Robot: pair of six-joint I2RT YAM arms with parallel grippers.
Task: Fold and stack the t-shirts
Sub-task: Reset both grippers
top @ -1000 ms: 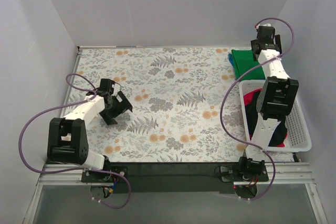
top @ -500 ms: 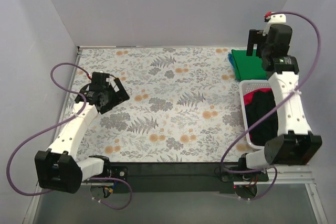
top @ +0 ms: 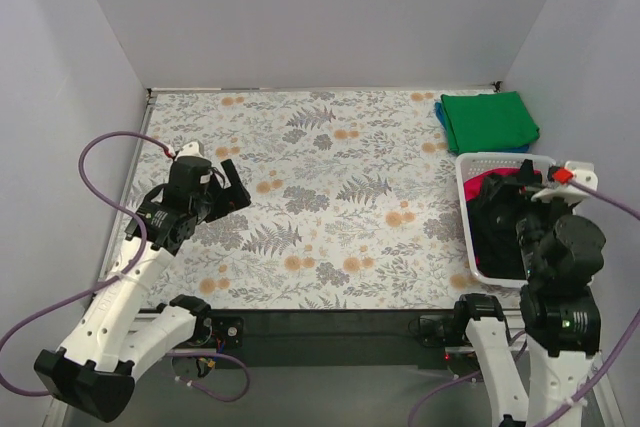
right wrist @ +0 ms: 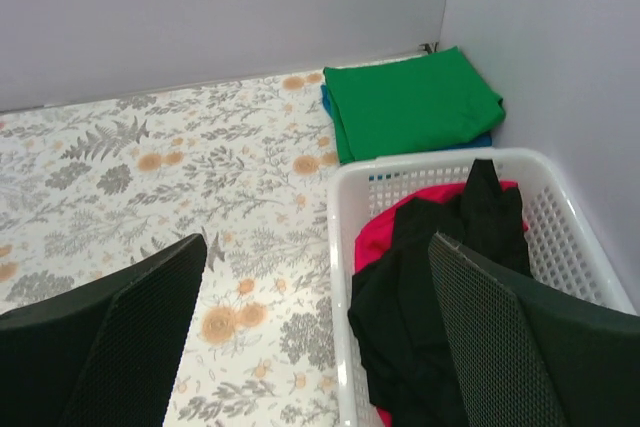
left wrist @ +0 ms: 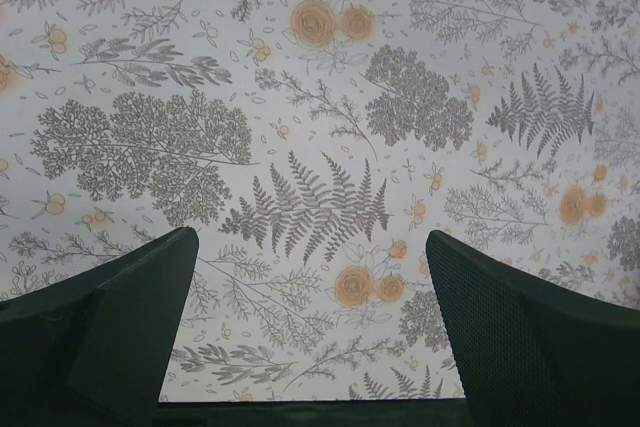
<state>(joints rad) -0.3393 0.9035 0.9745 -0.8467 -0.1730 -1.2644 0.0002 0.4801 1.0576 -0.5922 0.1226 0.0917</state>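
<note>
Floral tabletop [top: 330, 197]; left gripper [left wrist: 310, 237], right gripper [right wrist: 318, 239] both agape, right now back above basket [right wrist: 430, 160].

Four t-shirts [right wrist: 410, 107], one basket [right wrist: 343, 277]

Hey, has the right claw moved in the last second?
Yes. From above, the right claw has pulled back from over the green t-shirt in the far corner toward the near edge, now above the white basket.
</note>
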